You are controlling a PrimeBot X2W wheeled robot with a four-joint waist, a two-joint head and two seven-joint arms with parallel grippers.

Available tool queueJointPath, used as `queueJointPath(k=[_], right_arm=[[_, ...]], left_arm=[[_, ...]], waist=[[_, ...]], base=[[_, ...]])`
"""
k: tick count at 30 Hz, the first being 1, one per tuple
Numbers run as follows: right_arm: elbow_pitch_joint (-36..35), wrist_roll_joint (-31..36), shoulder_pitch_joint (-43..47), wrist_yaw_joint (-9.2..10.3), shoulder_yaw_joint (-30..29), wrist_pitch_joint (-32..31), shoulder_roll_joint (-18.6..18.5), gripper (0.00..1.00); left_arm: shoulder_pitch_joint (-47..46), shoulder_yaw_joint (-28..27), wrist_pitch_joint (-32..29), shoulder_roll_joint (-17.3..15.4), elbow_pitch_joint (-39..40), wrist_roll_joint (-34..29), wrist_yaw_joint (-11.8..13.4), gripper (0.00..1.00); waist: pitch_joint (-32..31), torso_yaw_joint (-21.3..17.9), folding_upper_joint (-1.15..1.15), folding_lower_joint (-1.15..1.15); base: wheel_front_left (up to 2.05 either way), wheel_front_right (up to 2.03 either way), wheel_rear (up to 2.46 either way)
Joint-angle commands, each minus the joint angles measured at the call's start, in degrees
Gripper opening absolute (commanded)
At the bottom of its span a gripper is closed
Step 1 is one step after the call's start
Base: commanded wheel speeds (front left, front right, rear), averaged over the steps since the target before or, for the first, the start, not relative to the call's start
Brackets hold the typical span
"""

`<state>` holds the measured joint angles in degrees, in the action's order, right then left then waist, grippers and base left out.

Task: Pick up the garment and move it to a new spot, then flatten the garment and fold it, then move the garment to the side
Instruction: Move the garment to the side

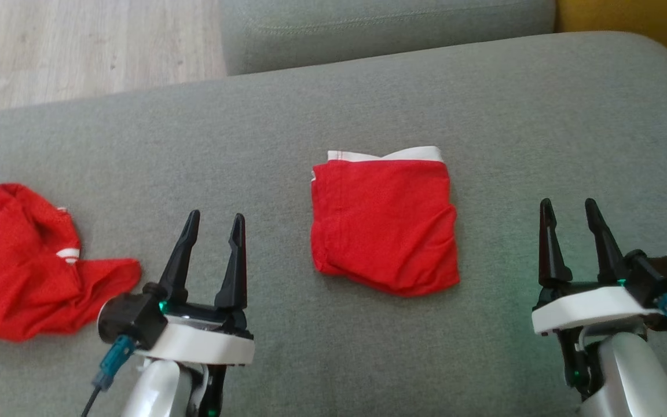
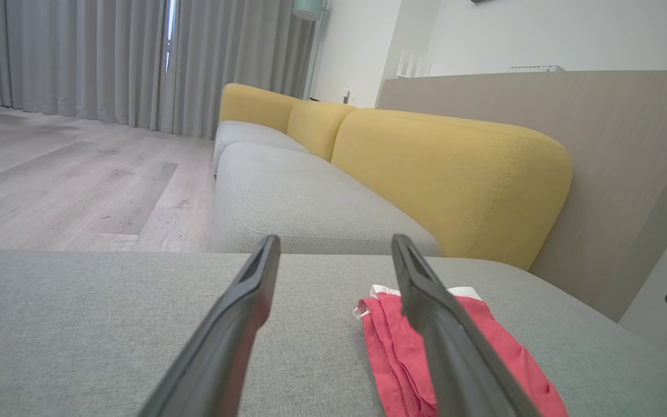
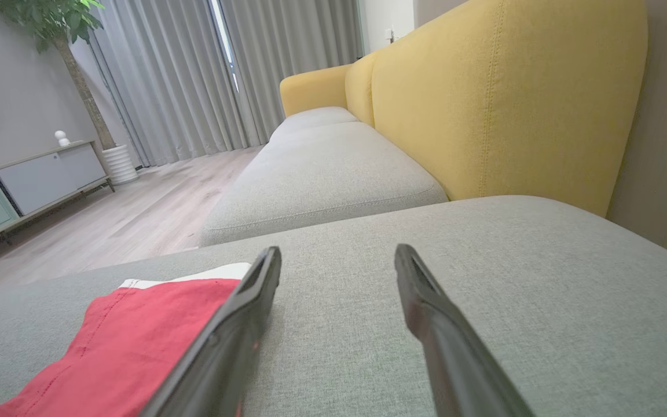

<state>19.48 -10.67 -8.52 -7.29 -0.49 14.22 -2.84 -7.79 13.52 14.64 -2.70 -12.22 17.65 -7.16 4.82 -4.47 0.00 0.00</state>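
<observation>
Grey cushion (image 1: pixel 368 104): folded garment (image 1: pixel 384 223) centre, crumpled red cloth (image 1: pixel 21 260) left.

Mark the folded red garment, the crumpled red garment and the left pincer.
folded red garment (image 1: pixel 384 223), head view, middle of its top red layer.
crumpled red garment (image 1: pixel 18 260), head view, middle of the heap.
left pincer (image 1: pixel 216 217), head view, midway between its two fingertips.

cushion (image 1: pixel 484 116) bare around garment (image 1: pixel 384 223), crumpled cloth (image 1: pixel 21 260) (left)
</observation>
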Motion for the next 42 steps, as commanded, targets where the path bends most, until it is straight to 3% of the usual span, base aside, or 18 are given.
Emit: queueJointPath(k=[1, 8, 30, 31, 32, 33, 42], right_arm=[[-1.8, -0.2, -1.7, -0.20, 1.2, 0.8, 0.0, 1.00], [1.0, -0.2, -4.7, -0.20, 2.4, 0.8, 0.0, 1.00], [23.6, -5.8, -16.2, -0.20, 10.0, -8.9, 0.0, 1.00], [24.2, -5.9, -16.6, -0.20, 10.4, -8.5, 0.0, 0.73], [24.7, -5.4, -17.1, -0.20, 10.5, -7.8, 0.0, 0.12], [25.3, -4.2, -17.6, -0.20, 10.4, -6.9, 0.0, 0.00], [26.6, 10.4, -21.1, -0.20, 8.2, -1.9, 0.0, 0.00]], left_arm=[[-2.5, -1.3, 0.4, -0.2, 2.2, -0.2, -0.3, 1.00], [-3.7, -0.3, 0.4, -0.2, 2.3, -0.3, -0.3, 1.00], [-6.6, 2.7, 0.4, -0.2, 1.7, 1.1, -0.3, 1.00], [-6.7, 2.6, 0.4, -0.2, 1.6, 1.1, -0.3, 1.00], [-6.8, 2.6, 0.4, -0.2, 1.6, 1.1, -0.3, 1.00], [-6.8, 2.5, 0.4, -0.2, 1.6, 1.1, -0.3, 1.00], [-6.3, 2.0, 0.4, -0.2, 1.8, 0.6, -0.3, 1.00]], waist=[[0.7, 0.6, 0.00, 0.00], [2.5, 2.9, 0.00, 0.00], [8.2, 11.2, 0.00, 0.00], [8.2, 11.3, 0.00, 0.00], [8.3, 11.4, 0.00, 0.00], [8.3, 11.4, 0.00, 0.00], [5.9, 8.4, 0.00, 0.00]], base=[[0.00, 0.00, 0.00], [0.00, 0.00, 0.00], [0.00, 0.00, 0.00], [0.00, 0.00, 0.00], [0.00, 0.00, 0.00], [0.00, 0.00, 0.00], [0.00, 0.00, 0.00]])
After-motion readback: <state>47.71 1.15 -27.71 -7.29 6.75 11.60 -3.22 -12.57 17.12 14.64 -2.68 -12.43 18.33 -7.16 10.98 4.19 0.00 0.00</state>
